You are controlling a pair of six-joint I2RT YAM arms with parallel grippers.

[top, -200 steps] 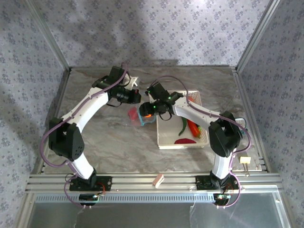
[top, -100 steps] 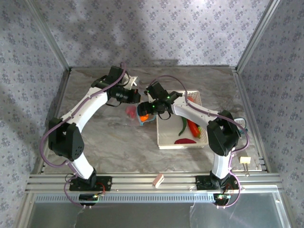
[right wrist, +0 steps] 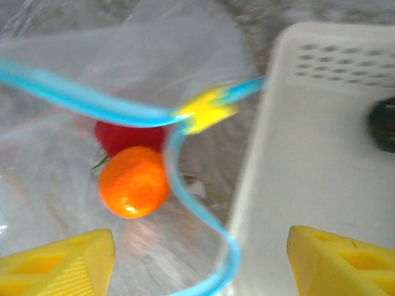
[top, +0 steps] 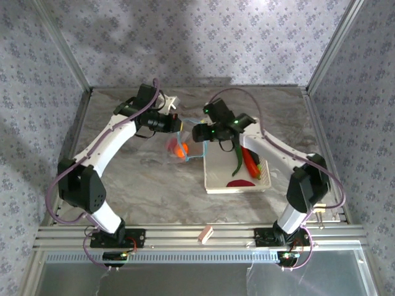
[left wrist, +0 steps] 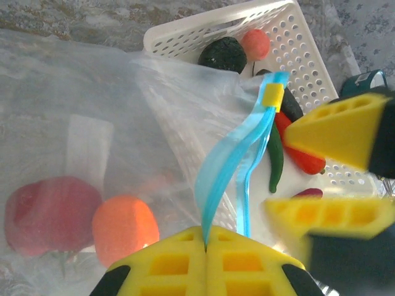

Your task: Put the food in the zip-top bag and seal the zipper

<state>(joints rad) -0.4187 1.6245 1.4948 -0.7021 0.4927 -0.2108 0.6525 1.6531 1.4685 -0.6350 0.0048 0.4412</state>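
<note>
Toward the far edge of the table [top: 154,191], left gripper [left wrist: 205,237] clamps the zipper [left wrist: 228,160]. Right gripper [right wrist: 200,259] gapes, seemingly empty, over the orange [right wrist: 133,182].

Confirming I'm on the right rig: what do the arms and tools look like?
The left arm and right arm have white shells, black joints and looping purple cables. The left tool and right tool have yellow fingers with recessed grid cells.

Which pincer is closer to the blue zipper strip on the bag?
Left. The left pincer is shut on the zipper strip, touching it. The right pincer hangs open close beside it, without gripping it.
</note>
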